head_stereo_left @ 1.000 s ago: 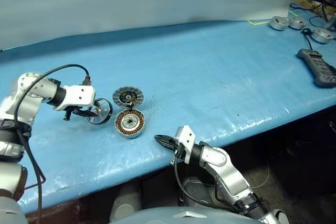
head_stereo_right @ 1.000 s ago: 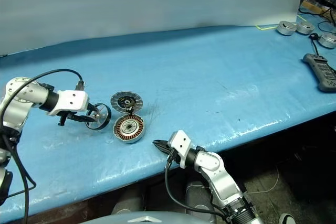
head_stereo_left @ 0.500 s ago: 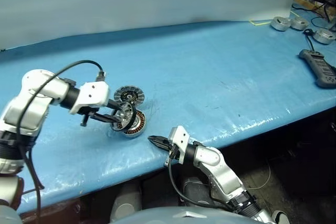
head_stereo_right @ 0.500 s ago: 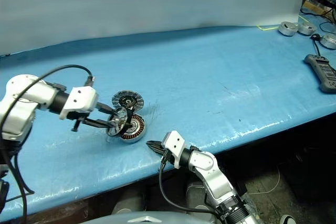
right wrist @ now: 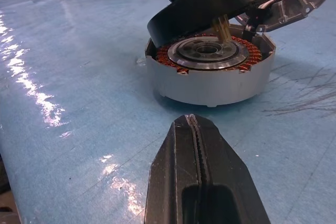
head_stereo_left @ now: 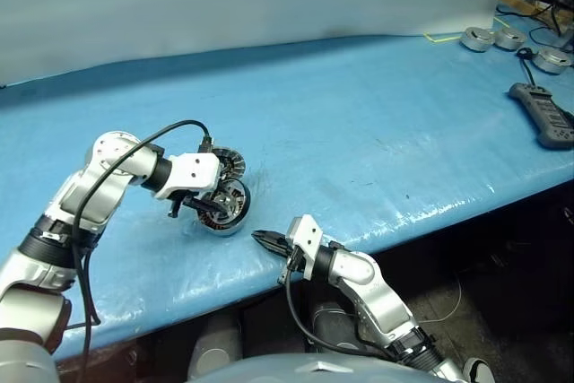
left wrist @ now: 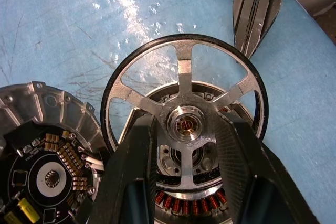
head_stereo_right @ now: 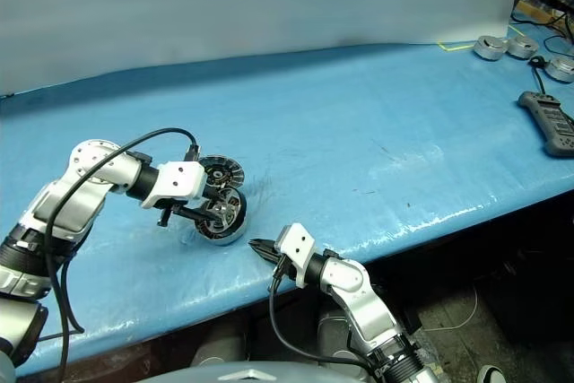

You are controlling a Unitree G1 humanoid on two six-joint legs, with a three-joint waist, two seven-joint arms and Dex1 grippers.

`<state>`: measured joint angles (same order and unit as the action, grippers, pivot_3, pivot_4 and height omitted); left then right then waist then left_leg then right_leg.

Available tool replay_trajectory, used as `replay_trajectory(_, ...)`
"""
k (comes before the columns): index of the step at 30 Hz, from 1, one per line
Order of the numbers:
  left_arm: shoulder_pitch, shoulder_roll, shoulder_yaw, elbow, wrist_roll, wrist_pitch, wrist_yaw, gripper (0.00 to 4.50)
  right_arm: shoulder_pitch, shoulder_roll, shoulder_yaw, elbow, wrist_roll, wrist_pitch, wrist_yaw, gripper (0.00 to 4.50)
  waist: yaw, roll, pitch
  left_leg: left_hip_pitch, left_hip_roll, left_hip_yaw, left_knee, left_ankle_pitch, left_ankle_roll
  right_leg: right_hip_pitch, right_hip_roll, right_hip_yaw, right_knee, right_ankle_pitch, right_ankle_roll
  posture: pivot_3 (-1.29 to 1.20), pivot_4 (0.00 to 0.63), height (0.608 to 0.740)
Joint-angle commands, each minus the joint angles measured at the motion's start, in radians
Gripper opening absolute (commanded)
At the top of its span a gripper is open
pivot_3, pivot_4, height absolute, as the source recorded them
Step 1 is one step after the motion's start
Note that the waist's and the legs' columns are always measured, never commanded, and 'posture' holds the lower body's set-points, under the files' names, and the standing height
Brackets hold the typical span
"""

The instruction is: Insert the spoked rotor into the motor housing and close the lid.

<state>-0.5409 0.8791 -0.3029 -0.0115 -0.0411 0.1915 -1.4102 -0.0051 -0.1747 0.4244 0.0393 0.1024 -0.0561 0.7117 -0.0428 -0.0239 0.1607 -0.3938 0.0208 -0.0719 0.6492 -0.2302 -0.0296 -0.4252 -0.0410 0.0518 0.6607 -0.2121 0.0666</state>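
My left gripper (left wrist: 186, 129) is shut on the spoked rotor (left wrist: 184, 69), its two black fingers pinching the silver hub from either side. The black-rimmed rotor (head_stereo_left: 235, 199) hangs tilted just above the motor housing (right wrist: 210, 85), one edge low over the copper windings. The housing (head_stereo_left: 220, 224) stands near the table's front edge. The lid (left wrist: 47, 129) lies right behind the housing with its inner face up (head_stereo_right: 221, 169). My right gripper (right wrist: 195, 124) is shut on nothing, level, at the table's front edge and pointing at the housing from a short distance (head_stereo_left: 260, 239).
The blue table cover (head_stereo_left: 377, 132) is bare in the middle. At the far right corner lie silver pucks (head_stereo_left: 477, 39) among cables, with a black handheld device (head_stereo_left: 544, 116) in front of them. The front table edge runs just under my right gripper.
My left gripper has carried the rotor to the right, from the table left of the housing to just above it. The right gripper has stayed where it was, shut.
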Motion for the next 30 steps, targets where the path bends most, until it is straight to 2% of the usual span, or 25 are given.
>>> replay_trajectory(1,-0.001,0.031,0.015,-0.007,0.015,0.011,0.001,1.26,0.003,0.010,-0.001,-0.021,0.003,-0.015,-0.008,0.00,0.000,0.000,0.000,0.000,0.000,0.000,0.000,0.000,0.000,0.000,0.000,0.000,0.000,0.000,0.000,0.00,0.150,0.740)
replay_trajectory(22,-0.004,0.045,-0.034,0.015,0.065,0.036,-0.037,1.26,0.005,0.018,-0.001,-0.015,-0.010,-0.009,-0.029,0.00,-0.006,0.000,0.000,0.000,0.000,0.000,0.000,0.000,0.000,0.000,0.000,0.000,0.000,0.000,0.000,0.00,0.150,0.740)
replay_trajectory(30,-0.024,0.028,-0.017,0.011,0.048,0.037,-0.043,3.87,0.004,0.021,-0.002,-0.010,-0.012,-0.010,-0.039,0.00,-0.007,0.000,0.000,0.000,0.000,0.000,0.000,0.000,0.000,0.000,0.000,0.000,0.000,0.000,0.000,0.00,0.150,0.740)
